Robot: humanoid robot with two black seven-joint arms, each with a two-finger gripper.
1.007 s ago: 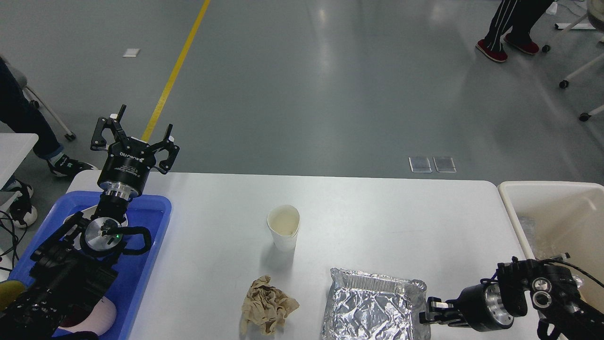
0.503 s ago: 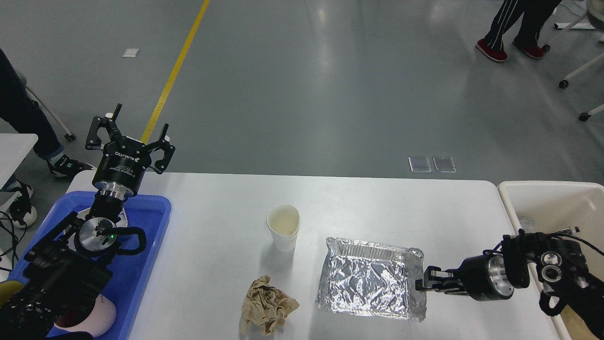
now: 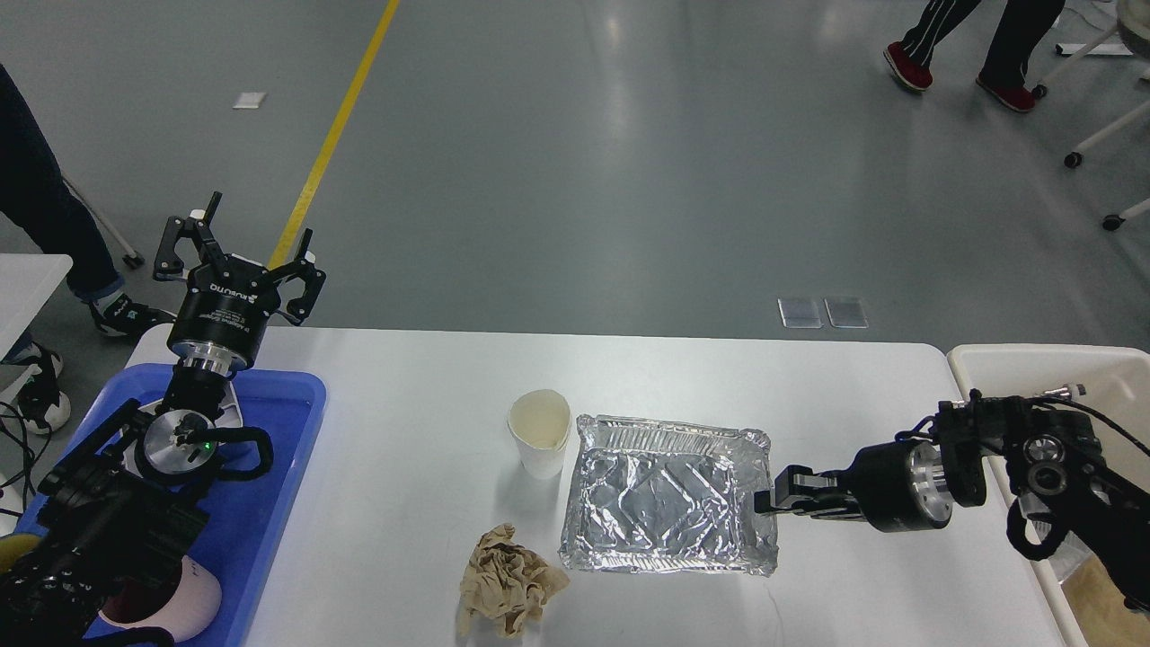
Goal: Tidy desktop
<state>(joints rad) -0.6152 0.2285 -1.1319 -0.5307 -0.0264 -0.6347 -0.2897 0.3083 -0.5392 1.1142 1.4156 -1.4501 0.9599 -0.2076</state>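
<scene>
The large matte white rectangular worktop (image 3: 683,377) with rounded corners fills the lower middle of the head view, reaching from the blue plastic tray (image 3: 278,467) at its left end to the cream plastic bin (image 3: 979,377) just off its right edge. A crinkled rectangular aluminium foil tray (image 3: 667,505) is held up above it, and on the worktop are a white paper cup (image 3: 539,436) standing upright just left of the foil tray's far corner, and a crumpled brown paper wad (image 3: 508,584) near the front edge. The right claw (image 3: 773,501) comes in low from the right and appears clenched on the foil tray's right rim, though its dark fingers are seen nearly end-on and the pinch itself is hard to make out. The left claw (image 3: 235,259) hovers above the blue tray's far end with its fingers spread and nothing between them. The risks lie with the thin foil: a grip on one rim could bend or tear it, or let it slip, and any leftward swing would likely knock over the cup, which looks close enough to touch the tray. Whether cup and foil actually touch cannot be told. The left arm hides much of the blue tray, where a pale pink mug and parts of other things show, and the bin's contents are cut off.
</scene>
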